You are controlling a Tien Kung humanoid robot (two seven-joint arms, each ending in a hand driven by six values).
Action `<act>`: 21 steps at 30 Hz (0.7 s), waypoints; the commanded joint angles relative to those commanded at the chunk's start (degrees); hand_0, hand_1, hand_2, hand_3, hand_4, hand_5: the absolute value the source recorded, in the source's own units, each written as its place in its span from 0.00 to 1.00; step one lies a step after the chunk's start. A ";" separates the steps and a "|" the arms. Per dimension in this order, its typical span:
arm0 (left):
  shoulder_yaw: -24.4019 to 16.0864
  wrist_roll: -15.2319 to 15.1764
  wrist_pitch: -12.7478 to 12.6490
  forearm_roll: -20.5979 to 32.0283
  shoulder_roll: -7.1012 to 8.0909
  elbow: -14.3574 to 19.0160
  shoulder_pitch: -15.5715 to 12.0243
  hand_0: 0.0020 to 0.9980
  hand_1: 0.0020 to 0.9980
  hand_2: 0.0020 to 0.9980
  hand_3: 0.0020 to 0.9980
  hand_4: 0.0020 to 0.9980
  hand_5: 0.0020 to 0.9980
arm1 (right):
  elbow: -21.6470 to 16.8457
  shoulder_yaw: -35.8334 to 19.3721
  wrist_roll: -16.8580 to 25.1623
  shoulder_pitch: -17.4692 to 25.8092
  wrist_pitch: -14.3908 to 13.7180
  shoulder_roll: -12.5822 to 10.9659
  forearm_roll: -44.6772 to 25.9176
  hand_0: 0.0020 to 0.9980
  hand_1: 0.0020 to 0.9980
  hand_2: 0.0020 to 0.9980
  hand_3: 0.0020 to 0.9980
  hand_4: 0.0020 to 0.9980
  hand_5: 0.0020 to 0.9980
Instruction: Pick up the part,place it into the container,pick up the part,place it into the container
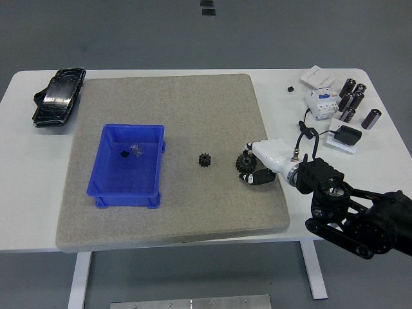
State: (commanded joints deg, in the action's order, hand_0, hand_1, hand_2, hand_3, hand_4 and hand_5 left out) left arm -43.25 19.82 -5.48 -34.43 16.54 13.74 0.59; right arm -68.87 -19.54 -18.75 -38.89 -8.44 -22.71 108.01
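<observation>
Right hand [252, 168] reaching in from the lower right corner, white shell low over the grey mat [174, 103] near its right edge, dark fingers [259, 178] curled down around a black gear [245, 161]. Touching the gear on its right and lower sides; whether clamped on it or only resting against it, cannot tell, though the fingertips show beside the gear, at its upper and lower sides. Black forearm [360, 215] trailing off past the bench's front right portion, cable looping up from the wrist. Second, smaller black gear [204, 159] lying free on the mat, well clear of the hand, between it and the blue container [109, 187]. Container sitting on the left half of the mat, open side up, holding a small black part [124, 153] and a small clear bag [136, 149] toward its far wall. Mat covering most of the white bench [19, 193]. Black tray-like object [58, 98] at the bench's far left corner, just off the mat. Cluster of dark cylinders [354, 100], a white breaker-like block [322, 100] and a black adapter [349, 136] along the far right edge, apart from the hand.
</observation>
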 joint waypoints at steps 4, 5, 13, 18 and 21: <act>0.02 -0.03 -0.01 0.05 -0.02 -0.01 0.02 0.68 0.66 0.63 0.58 0.71 0.29 | 0.14 0.11 0.04 -0.01 -0.06 0.03 -0.32 0.29 0.46 0.49 0.66 0.64 0.37; 0.04 -0.06 -0.01 0.08 -0.01 -0.02 0.02 0.68 0.66 0.63 0.58 0.71 0.29 | 0.20 0.14 0.07 -0.02 -0.08 0.04 -0.45 0.29 0.46 0.49 0.66 0.64 0.37; 0.15 -0.18 -0.07 0.28 -0.04 -0.03 0.06 0.68 0.66 0.63 0.58 0.71 0.29 | 0.65 0.42 0.39 0.00 -0.90 0.17 -1.31 0.28 0.46 0.47 0.65 0.57 0.25; 0.14 -0.22 -0.11 0.30 -0.02 -0.04 0.09 0.68 0.66 0.63 0.58 0.71 0.29 | 0.98 0.53 0.50 -0.06 -1.66 0.29 -1.58 0.28 0.46 0.44 0.63 0.57 0.19; 0.11 -0.20 -0.13 0.27 -0.01 -0.03 0.08 0.68 0.66 0.63 0.58 0.71 0.29 | 1.05 0.57 0.62 -0.07 -2.08 0.32 -1.68 0.28 0.46 0.43 0.59 0.56 0.16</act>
State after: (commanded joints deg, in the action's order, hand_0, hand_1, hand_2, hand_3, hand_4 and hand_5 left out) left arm -43.14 19.61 -5.61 -34.16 16.54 13.71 0.68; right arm -67.82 -18.97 -18.12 -38.96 -10.52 -22.39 106.33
